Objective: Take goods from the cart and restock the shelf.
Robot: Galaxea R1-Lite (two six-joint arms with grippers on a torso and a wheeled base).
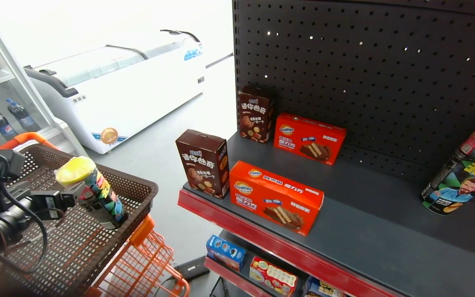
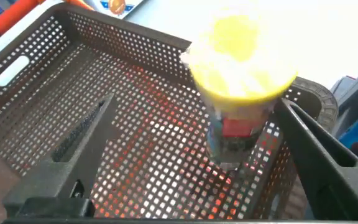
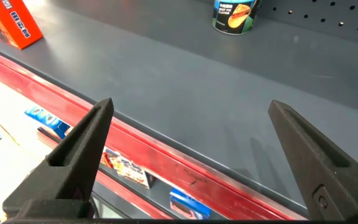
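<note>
Chip can [image 1: 93, 194] with yellow lid and multicoloured wrap, tilted in the brown cart basket [image 1: 132, 179], long axis near upright, lid leaning toward the left gripper [image 2: 194, 102]; body between that gripper's spread jaws, close by one, unclamped. Right gripper [image 3: 189, 104] with jaws apart, over bare shelf [image 1: 365, 218] deck, well apart from the can; left arm the nearer for the pick.
</note>
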